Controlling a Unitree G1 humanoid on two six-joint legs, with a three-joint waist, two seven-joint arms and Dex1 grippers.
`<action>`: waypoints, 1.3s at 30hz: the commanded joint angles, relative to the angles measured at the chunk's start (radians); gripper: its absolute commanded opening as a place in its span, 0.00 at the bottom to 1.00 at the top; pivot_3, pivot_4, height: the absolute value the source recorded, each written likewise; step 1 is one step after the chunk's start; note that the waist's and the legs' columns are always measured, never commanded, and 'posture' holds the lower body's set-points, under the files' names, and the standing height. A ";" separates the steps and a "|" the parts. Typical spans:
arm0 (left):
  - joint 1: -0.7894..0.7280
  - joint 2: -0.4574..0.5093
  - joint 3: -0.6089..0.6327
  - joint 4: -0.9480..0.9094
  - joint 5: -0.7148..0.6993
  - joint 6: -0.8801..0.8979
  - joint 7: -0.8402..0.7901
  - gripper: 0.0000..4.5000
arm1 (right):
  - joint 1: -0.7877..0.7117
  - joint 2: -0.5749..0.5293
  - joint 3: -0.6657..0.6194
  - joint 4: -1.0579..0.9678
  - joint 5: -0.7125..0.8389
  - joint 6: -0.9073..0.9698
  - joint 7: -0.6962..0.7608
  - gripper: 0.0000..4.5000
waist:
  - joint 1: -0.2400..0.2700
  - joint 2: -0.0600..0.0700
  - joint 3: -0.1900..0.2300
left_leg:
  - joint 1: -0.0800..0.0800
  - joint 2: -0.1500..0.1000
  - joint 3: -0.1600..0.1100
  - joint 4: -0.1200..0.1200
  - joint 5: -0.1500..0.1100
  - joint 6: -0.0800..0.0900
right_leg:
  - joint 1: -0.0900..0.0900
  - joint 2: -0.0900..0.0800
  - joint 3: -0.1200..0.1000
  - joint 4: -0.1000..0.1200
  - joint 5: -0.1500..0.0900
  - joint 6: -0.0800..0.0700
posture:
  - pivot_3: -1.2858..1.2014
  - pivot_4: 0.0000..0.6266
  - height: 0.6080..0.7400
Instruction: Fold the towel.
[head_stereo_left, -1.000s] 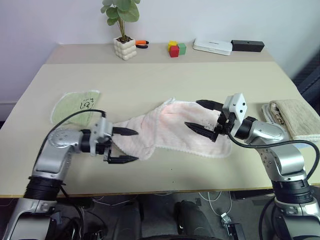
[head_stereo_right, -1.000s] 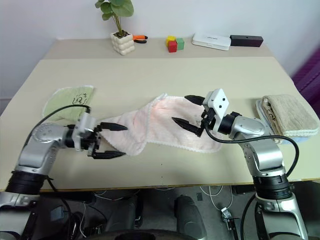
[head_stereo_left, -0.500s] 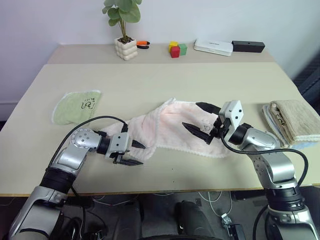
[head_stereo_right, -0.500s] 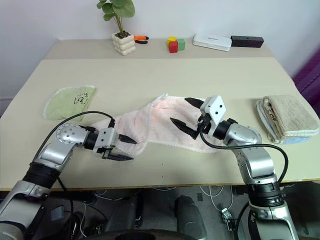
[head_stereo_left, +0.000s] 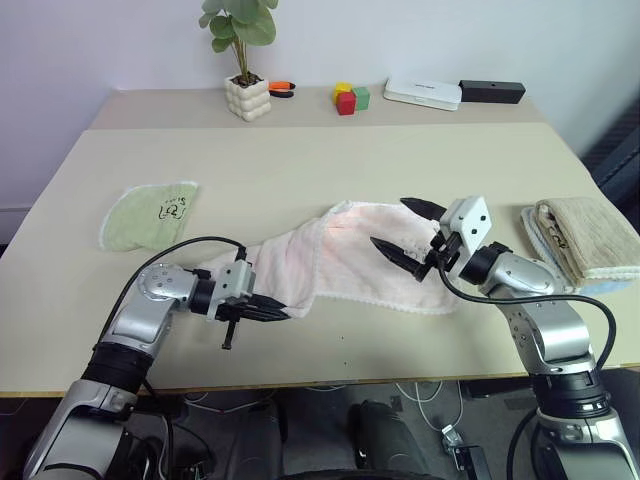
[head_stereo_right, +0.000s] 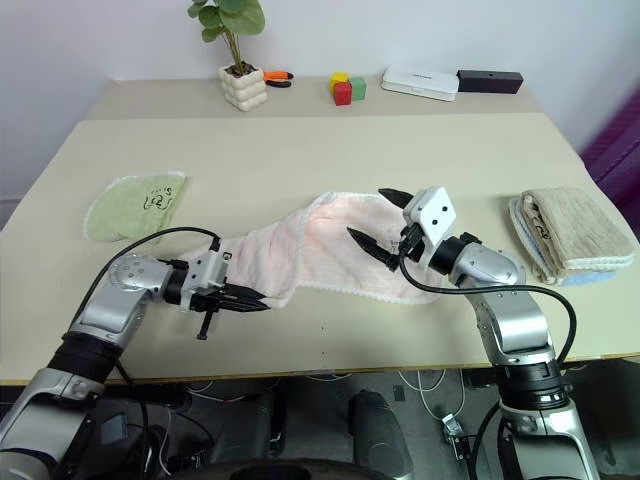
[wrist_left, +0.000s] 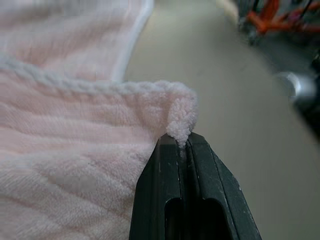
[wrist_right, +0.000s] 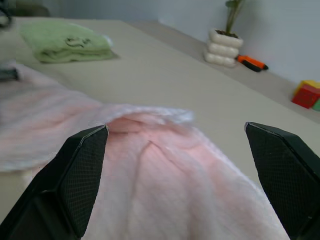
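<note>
Since a second ago the left gripper has gone from wide open beside the towel's near-left end to fully closed, its jaws now pinched on the corner of the pink towel; the left wrist view shows a small tuft of the hemmed corner squeezed between the two black fingers, with the rest of the terry spreading away from them. The towel itself lies much as it did.

The right gripper hangs well above the right half of the towel with its jaws spread as wide as before, holding nothing.

The towel lies rumpled in the middle of the beige worktop, its long axis running left to right and tilting slightly, the left end nearer the front edge, the right end farther back. The left end is narrow and bunched; the right part is broader and flatter.

A small light-green cloth lies well to the left, a folded beige towel near the right edge, and a potted plant at the back.
</note>
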 joint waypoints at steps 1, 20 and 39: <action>0.011 0.049 0.105 -0.073 -0.096 0.044 -0.010 0.02 | -0.062 -0.023 -0.005 0.082 -0.064 0.000 -0.036 1.00 | 0.000 0.000 0.000 | 0.000 0.000 0.000 0.000 0.000 0.000 | 0.000 0.000 0.000 0.000 0.000 0.000 | 0.52 0.24 1.00; 0.153 0.073 0.328 -0.268 -0.297 0.239 0.114 0.02 | -0.472 0.075 -0.029 0.719 -0.212 0.273 -0.324 1.00 | -0.004 0.000 0.001 | 0.000 0.000 0.001 -0.005 0.000 0.000 | -0.002 0.000 0.000 0.000 0.000 0.001 | 0.52 0.24 1.00; 0.135 0.058 0.281 -0.313 -0.270 0.257 0.177 0.00 | -0.486 0.125 -0.039 0.779 -0.156 0.475 -0.244 0.05 | -0.007 0.000 0.000 | 0.001 0.000 0.001 -0.005 0.000 0.000 | -0.002 0.000 0.000 0.000 0.000 0.001 | 0.52 0.24 1.00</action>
